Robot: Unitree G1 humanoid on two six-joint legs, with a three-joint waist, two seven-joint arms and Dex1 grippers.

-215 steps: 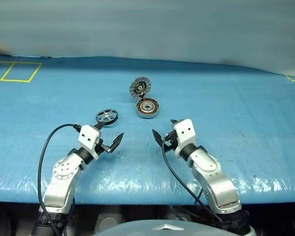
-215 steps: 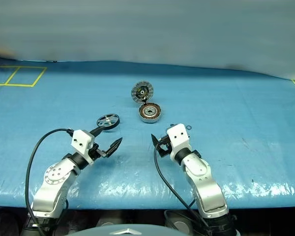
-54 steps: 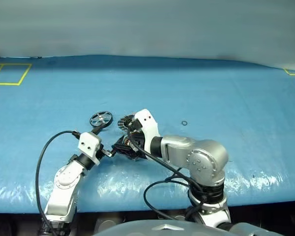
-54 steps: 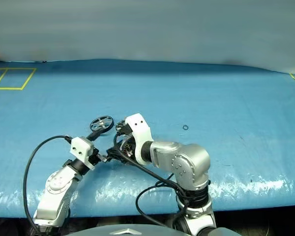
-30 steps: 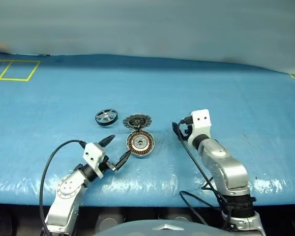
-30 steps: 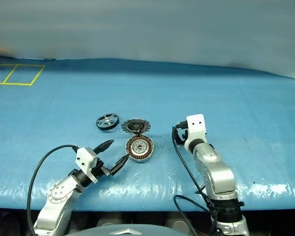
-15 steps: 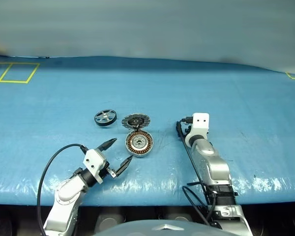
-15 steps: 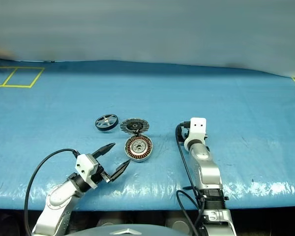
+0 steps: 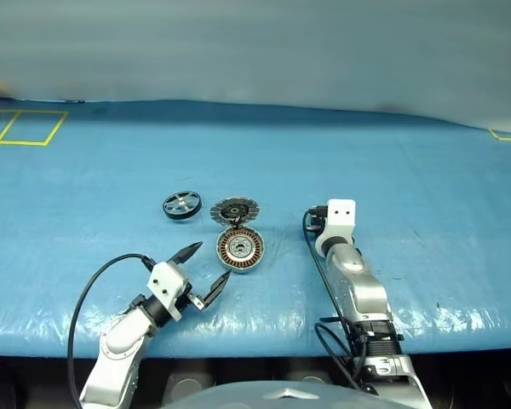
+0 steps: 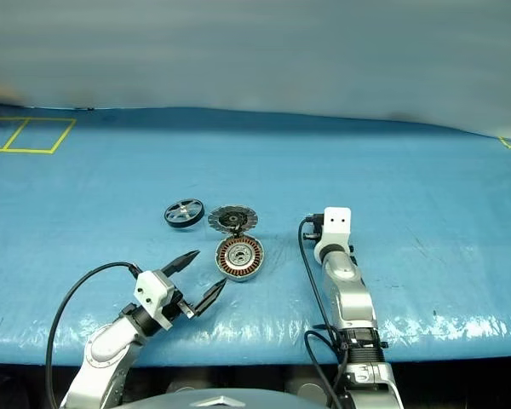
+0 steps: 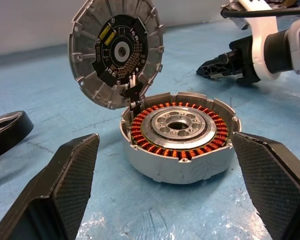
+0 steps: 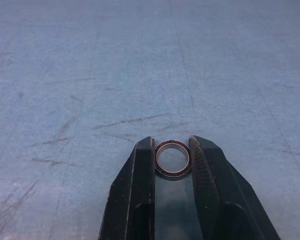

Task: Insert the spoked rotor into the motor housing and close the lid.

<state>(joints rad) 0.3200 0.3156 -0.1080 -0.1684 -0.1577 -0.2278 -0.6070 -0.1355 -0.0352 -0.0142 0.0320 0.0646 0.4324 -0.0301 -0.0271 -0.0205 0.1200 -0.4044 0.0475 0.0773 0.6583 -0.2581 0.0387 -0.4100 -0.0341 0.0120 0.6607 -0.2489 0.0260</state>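
A: Where's your rotor (image 9: 181,204)?

B: It lies on the blue table (image 9: 426,170), just beyond and to the left of the housing (image 9: 240,248), apart from it. Nothing holds it.

A: How will it handle?

B: By my guess it's light, stiff and thin, with a smooth black rim that could slip between hard fingers. Take it across the rim, one finger on each side, or pinch the rim where a gap between spokes lets a finger in. Keep off the spokes; they look like the weakest part. The rim stands a little off the table, so you can get at the edge.

A: And the housing?

B: It sits open, copper windings and silver hub facing up. The lid (image 11: 116,51) stands nearly upright on the housing's far edge, segmented face toward you, so the cup is free to receive the rotor.

A: Your left gripper (image 9: 206,268)?

B: It's spread as wide as it goes and holds nothing. It hovers just short of the housing on the near side, fingers either side of the cup in the wrist view.

A: The right gripper (image 12: 172,159)?

B: It's well to the right of the housing, closed down on a small ring (image 12: 172,159) on the table. The ring sits between the fingertips, touching both. You may need it for seating the rotor, I'd say.
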